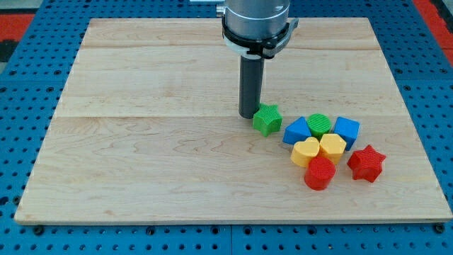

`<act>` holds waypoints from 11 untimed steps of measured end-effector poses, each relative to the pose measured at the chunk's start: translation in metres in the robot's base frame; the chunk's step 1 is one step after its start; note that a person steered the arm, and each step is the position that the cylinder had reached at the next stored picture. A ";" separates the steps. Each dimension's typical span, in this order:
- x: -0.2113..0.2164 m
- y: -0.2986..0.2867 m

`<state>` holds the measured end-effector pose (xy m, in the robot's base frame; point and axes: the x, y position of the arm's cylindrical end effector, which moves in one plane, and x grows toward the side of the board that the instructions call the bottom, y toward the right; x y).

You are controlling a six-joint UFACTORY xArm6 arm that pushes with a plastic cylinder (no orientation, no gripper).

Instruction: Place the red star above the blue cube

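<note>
A wooden board (141, 156) is seen lying on a blue perforated table (28, 85). The arm's dark rod comes down from the view's top centre, and my tip (247, 115) is set on the board just to the view's left of the green star (267, 119); the two look to be touching, though the contact line is shadowed and cannot be confirmed. No jaws are carried by this arm, so no spread or pinch is recorded.

All blocks are grouped in the board's right half. The red star (366, 163) is found at the cluster's right edge, below and slightly right of the blue cube (347, 130), close to it but apart. The green cylinder (319, 125) sits just left of the blue cube, and a second blue block (298, 132), wedge-like in shape, lies left of that cylinder. Below these, a yellow heart (306, 151) and a yellow hexagonal block (332, 146) are packed side by side. A red cylinder-like block (320, 173) rests just beneath the two yellow pieces, well to the left of the red star.

My tip is well apart from the red star, with the green star and most of the cluster lying between them.
</note>
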<state>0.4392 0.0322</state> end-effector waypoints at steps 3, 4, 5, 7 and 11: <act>-0.005 -0.005; -0.005 -0.005; -0.005 -0.005; 0.000 -0.014; 0.171 -0.060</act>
<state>0.6106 -0.0274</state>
